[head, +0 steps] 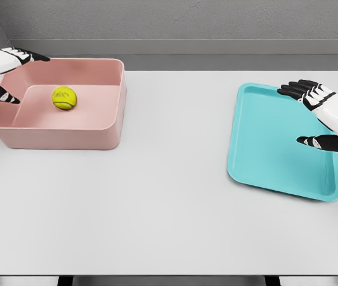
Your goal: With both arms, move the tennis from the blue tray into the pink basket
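A yellow-green tennis ball [64,98] lies on the floor of the pink basket [97,138] at the table's far left. My left hand [15,76] hovers over the basket's left rim, fingers spread and holding nothing, a short way left of the ball. The blue tray [270,149] lies flat on the right side with nothing on it. Over the tray's right edge my right hand [307,113] is open, thumb and fingers apart, gripping nothing.
The white table [157,202] stretches between basket and tray and toward the front edge. A grey wall and floor strip run behind the table's far edge.
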